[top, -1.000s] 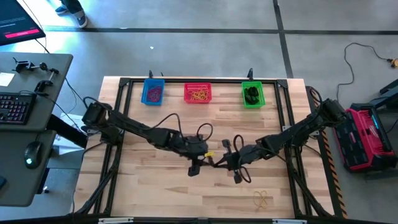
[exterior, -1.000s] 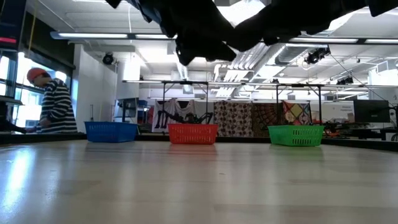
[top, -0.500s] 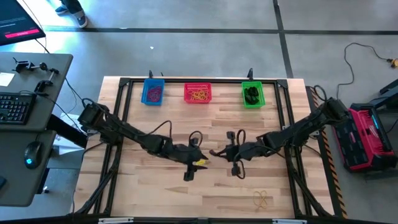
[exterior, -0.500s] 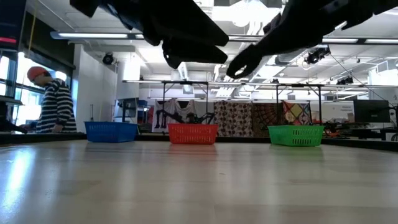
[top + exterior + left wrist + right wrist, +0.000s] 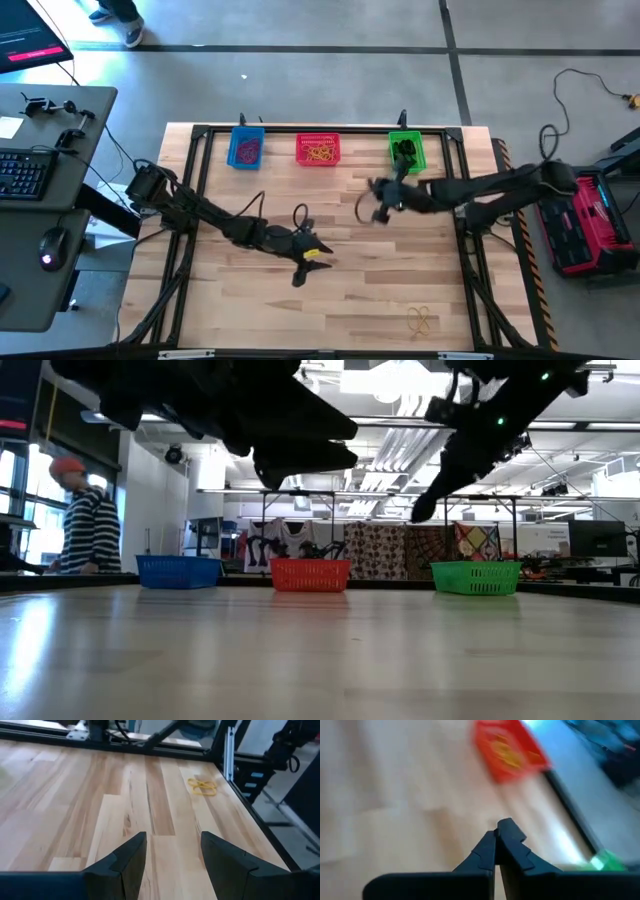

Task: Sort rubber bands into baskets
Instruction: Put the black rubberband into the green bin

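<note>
Rubber bands: one loose yellow cluster (image 5: pixel 421 320) lies on the bare worktop (image 5: pixel 240 310) near its front edge, toward the right side; also seen in the left wrist view (image 5: pixel 202 786), ahead of the left arm's fingers and well apart from them. Further bands sit in the baskets: purplish ones in the blue basket (image 5: pixel 246 148), yellow-orange ones in the red basket (image 5: pixel 318 150), dark ones in the green basket (image 5: pixel 406 152).

Baskets: three in a row along the far edge of the worktop, blue at left, red in the middle, green at right.

Left gripper (image 5: pixel 300 272): raised over the middle of the worktop, fingers (image 5: pixel 125 862) partly open with nothing between them; bare wood shows in the gap.

Right gripper (image 5: pixel 377 199): raised in front of the green basket, between red and green, well apart from the loose cluster; fingers (image 5: pixel 512 845) pressed together; no band visible between them.

Background: a person in a striped top (image 5: pixel 88 525) stands beyond the blue basket.
</note>
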You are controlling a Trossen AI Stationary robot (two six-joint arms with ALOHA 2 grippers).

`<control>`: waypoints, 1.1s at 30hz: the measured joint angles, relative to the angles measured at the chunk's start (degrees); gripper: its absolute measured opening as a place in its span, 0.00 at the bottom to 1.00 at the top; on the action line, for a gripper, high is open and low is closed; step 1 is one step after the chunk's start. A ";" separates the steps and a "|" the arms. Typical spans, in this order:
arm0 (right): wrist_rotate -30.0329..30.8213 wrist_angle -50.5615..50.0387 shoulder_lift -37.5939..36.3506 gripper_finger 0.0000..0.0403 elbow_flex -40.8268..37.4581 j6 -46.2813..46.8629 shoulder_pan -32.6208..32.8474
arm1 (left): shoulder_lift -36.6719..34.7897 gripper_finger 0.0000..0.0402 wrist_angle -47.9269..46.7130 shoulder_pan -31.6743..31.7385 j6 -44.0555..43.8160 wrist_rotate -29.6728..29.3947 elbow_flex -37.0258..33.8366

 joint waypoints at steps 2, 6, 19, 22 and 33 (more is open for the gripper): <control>1.46 -2.52 -1.46 0.00 0.00 -0.45 -4.42 | 0.00 0.45 2.84 0.00 -0.72 -0.82 -1.68; 2.99 -4.85 -3.13 0.00 0.00 -2.51 -13.59 | 0.00 0.45 8.78 0.00 -1.17 -0.99 -4.35; -14.08 5.67 -3.14 0.00 -10.25 -4.26 -36.23 | 0.07 0.45 11.21 -0.02 -1.17 -1.01 -5.74; -17.79 7.05 -3.14 0.01 -12.23 -2.86 -38.88 | 0.07 0.45 11.14 -0.02 -1.17 -1.01 -5.74; -19.10 2.10 -3.14 0.36 -10.75 -2.15 -40.67 | 0.07 0.45 11.32 -0.02 -1.17 -1.73 -5.74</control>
